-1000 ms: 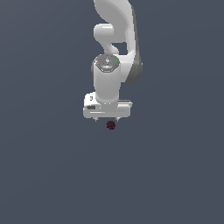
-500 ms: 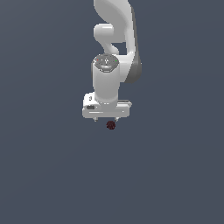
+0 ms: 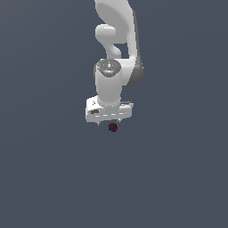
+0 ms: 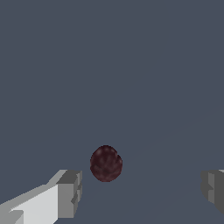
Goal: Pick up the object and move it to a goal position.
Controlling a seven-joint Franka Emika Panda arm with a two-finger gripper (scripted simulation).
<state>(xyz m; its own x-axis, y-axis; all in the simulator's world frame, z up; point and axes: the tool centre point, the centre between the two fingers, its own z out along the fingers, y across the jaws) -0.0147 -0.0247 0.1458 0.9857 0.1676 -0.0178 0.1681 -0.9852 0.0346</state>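
Where pincer (image 4: 138,192) gapes, ball (image 4: 106,163) on grey floor (image 4: 109,65).

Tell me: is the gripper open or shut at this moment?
Open. In the wrist view the gripper fingers stand wide apart, with the dark red ball between them, untouched.

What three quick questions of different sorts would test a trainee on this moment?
1. True or false: the claw is clamped shut on the ball.
2. Multiple choice: in the wrist view, the ball lies (A) between the two spread fingers, nearer one of them; (B) outside both fingers; (C) out of sight.
3. Short answer: in the exterior view, where does the ball show relative to the claw?

Key:
1. False; the fingers stand wide apart with gaps on both sides of the ball.
2. A.
3. Just below the claw's white body.
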